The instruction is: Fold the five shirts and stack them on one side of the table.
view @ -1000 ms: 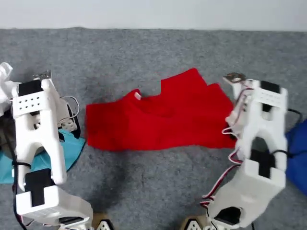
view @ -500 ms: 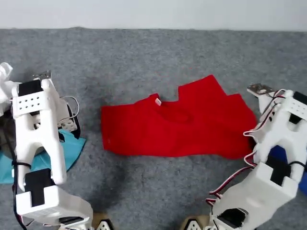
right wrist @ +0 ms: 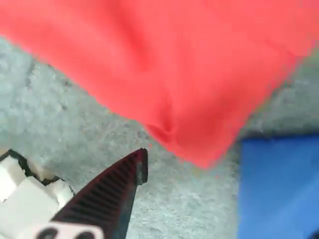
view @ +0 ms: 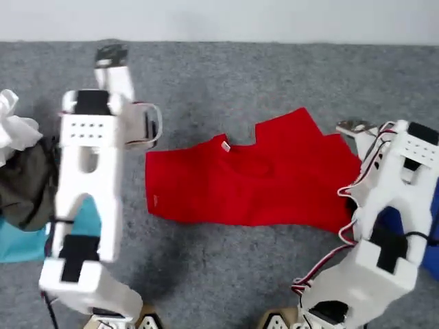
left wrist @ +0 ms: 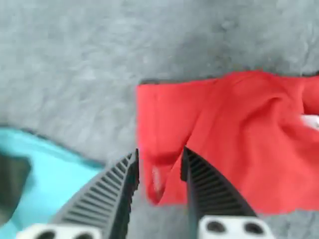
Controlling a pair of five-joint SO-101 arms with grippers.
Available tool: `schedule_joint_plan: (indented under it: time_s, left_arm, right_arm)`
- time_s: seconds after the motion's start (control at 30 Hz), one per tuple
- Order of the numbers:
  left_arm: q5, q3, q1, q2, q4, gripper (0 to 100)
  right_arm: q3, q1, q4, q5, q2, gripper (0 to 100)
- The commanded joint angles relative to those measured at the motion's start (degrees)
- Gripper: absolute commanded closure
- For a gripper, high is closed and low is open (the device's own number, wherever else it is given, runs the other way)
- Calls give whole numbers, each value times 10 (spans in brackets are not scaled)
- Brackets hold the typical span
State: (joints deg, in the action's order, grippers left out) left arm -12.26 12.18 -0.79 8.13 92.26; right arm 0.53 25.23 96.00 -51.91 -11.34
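A red shirt [view: 254, 185] lies spread and creased across the middle of the grey carpeted table. My left arm [view: 89, 151] stands beside the shirt's left edge. In the left wrist view my left gripper [left wrist: 159, 154] hovers open above the corner of the red shirt [left wrist: 239, 134], with nothing held between its fingers. My right arm [view: 394, 185] is at the shirt's right edge. In the right wrist view one ribbed finger [right wrist: 119, 184] points at the hem of the red shirt [right wrist: 149, 59] and touches nothing.
A cyan shirt [view: 17, 243], a dark garment [view: 24, 188] and a white cloth [view: 14, 127] lie piled at the left edge. A blue shirt [view: 392, 221] lies under my right arm at the right edge. Bare carpet runs along the far side.
The right arm dragged the red shirt rightward, then shifted back slightly while the shirt stayed. The left arm swung up and right to the shirt's left edge, uncovering the dark garment.
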Motion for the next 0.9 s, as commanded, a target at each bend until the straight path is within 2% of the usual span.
schedule_joint_plan:
  time_s: [0.0,0.4,0.63,0.87]
  left_arm:
    - [2,63,47,91,-33,862]
    - [3,364,109,401,-17,862]
    - [3,563,168,549,88,847]
    - [5,564,182,556,84,774]
  right_arm:
    - [14,-7,-22,39,58,444]
    - [11,-7,-23,53,70,444]
    - [11,-7,-25,53,69,444]
    - [10,-26,-20,56,69,444]
